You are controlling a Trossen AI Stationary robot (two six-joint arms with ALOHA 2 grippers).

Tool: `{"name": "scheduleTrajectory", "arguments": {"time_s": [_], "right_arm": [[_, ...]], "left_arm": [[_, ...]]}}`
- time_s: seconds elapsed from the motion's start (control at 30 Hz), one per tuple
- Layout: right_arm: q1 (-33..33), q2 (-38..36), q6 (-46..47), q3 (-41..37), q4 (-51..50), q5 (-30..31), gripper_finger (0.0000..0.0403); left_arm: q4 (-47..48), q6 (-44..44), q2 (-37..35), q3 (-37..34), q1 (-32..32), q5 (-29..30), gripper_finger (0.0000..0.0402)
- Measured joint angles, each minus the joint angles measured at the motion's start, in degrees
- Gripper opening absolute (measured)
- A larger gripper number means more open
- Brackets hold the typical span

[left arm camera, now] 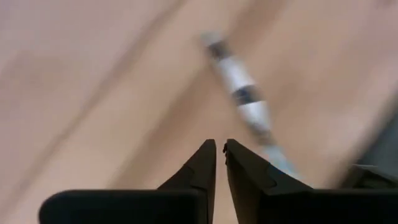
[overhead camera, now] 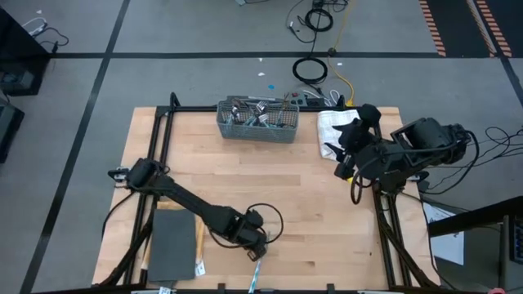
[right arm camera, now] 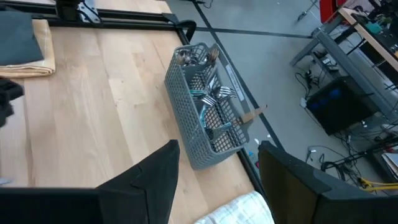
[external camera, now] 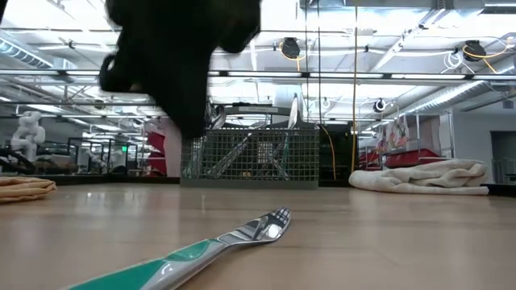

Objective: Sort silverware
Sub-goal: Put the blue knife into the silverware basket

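Knife (external camera: 242, 235) beside shut left hand (overhead camera: 260, 247)

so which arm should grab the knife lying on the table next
Left. The left gripper hovers right by the knife at the table's near edge, fingers closed. The right gripper waits open at the far side by the towel.

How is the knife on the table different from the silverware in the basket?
The knife lies flat and alone on the wood near the left gripper; the silverware in the basket stands bunched together in the grey basket at the table's far edge. Both have shiny metal ends.
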State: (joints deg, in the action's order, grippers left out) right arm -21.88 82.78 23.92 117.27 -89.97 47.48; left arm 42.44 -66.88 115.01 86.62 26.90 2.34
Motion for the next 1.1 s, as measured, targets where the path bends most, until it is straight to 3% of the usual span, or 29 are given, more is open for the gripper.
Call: {"name": "scheduleTrajectory", "arguments": {"time_s": [0.1,0.23,0.53,0.77,1.1], "right_arm": [[0.0,0.0,-0.4,0.0,0.0,0.1,0.0203],[0.0,0.1,-1.2,0.0,0.0,0.1,0.0203],[0.0,0.1,-2.9,0.0,0.0,0.2,0.0203],[0.0,0.1,-3.6,0.0,0.0,0.2,0.0203],[0.0,0.1,-3.6,0.0,0.0,0.2,0.0203]], "left_arm": [[-6.5,1.1,-1.2,0.1,0.8,-3.6,0.0041],[-17.7,2.9,0.5,0.2,2.6,-7.0,0.0006],[-27.4,0.3,8.0,0.2,3.4,-11.8,0.0002],[-23.4,2.8,13.7,0.7,2.7,-15.4,0.0001],[-12.1,12.2,12.1,0.5,-2.1,-16.3,0.0001]]}}
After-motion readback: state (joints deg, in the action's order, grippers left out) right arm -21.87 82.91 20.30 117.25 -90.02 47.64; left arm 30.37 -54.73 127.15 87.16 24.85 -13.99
